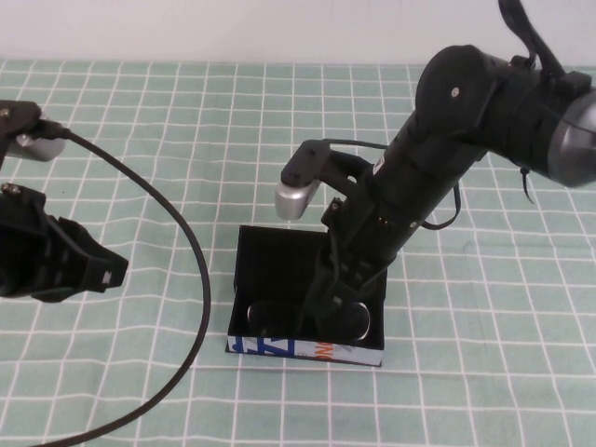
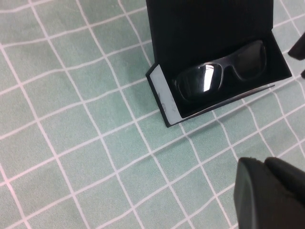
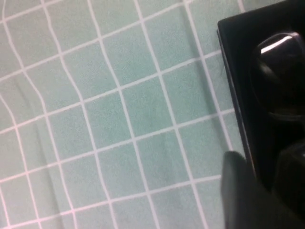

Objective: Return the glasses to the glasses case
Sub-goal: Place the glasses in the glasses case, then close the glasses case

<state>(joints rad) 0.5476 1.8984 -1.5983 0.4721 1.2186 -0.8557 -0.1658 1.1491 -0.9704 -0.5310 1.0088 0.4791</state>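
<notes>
I've got the glasses lying inside the case, lenses up, one lens catching a bright glint in the left wrist view. They sit along the front of the box, just behind its white printed side. The lid is flipped open and stands back from the tray, away from me.

My right gripper is in the air above the case, right over the glasses, toward their right half. From the high view the fingers hover above the box and hide part of the frame. They aren't pinching it, just held above it; the black fingers blend with the black frame and box. In the right wrist view I see one dark finger outside the case wall and another dark shape inside it, so the fingers look parted to some degree, held above the case. I won't call a grip on anything.

My left gripper is well off to the left, over the cloth, clear of the case. Its fingers point toward the box, and they're together. The left wrist view only catches a dark corner of it.

The case sits on the green checked cloth, near the front middle. A black cable loops across the cloth between my left arm and the case.
</notes>
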